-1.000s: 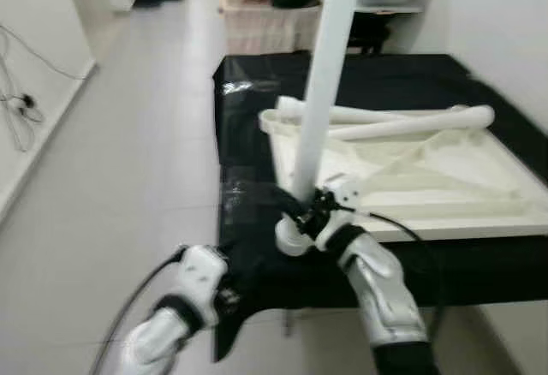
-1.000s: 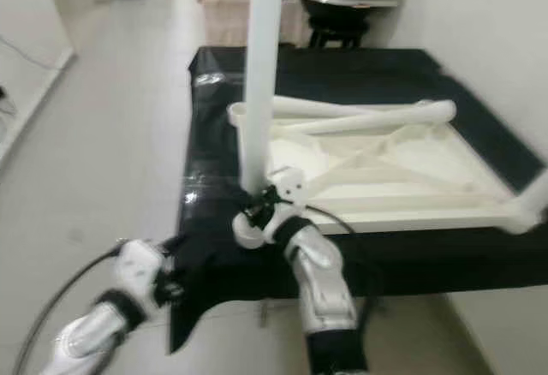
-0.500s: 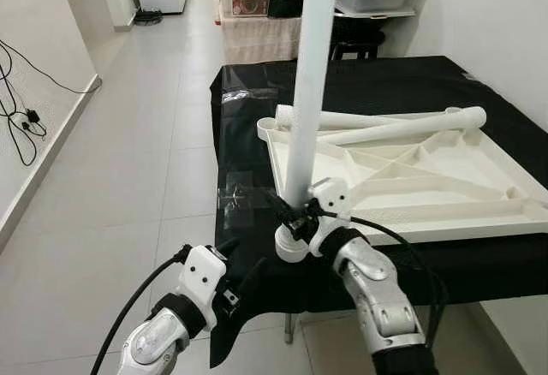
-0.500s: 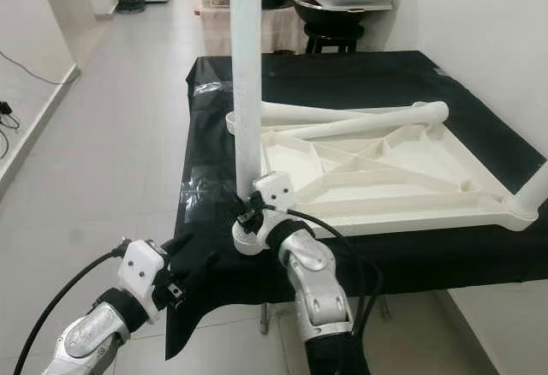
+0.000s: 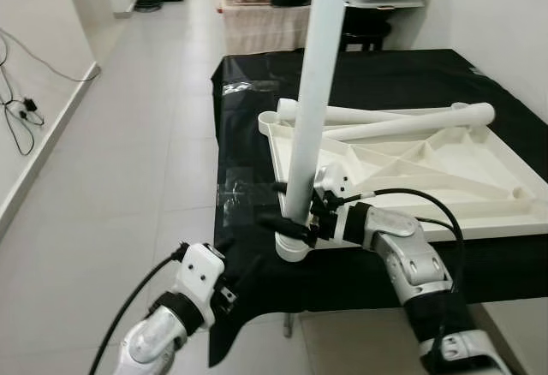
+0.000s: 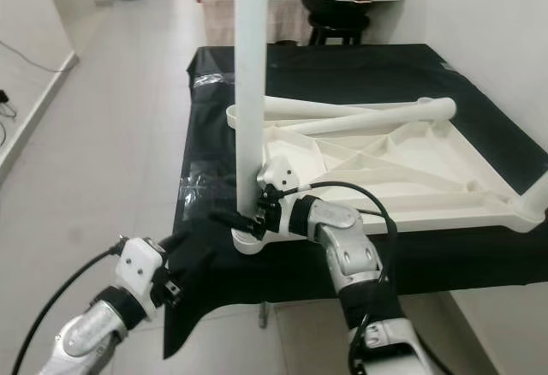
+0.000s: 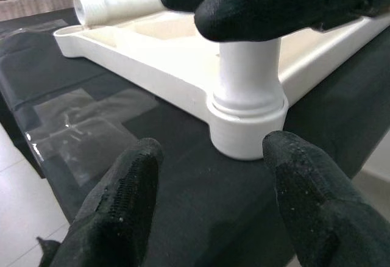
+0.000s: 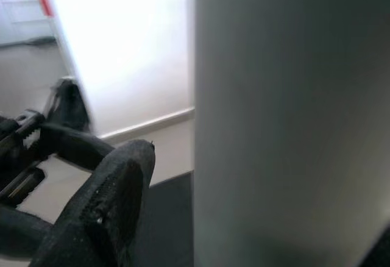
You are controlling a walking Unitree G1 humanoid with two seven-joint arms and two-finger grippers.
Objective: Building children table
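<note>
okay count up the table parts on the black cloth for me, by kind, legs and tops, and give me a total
Upside-down white tabletop: 1
Upright leg standing in the near corner socket, with the right gripper open around it: 1
Loose legs lying on the tabletop: 2
Leg at the right corner, partly cut off: 1
Total: 5

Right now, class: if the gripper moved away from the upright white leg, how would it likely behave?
The leg looks stiff, smooth plastic, probably light. Tall and narrow, seated in the corner socket, it might lean or tip if loose. The right gripper is open around it near the base.

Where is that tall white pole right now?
The white leg stands upright in the near-left corner socket of the upturned tabletop, with the right gripper open around its base.
</note>
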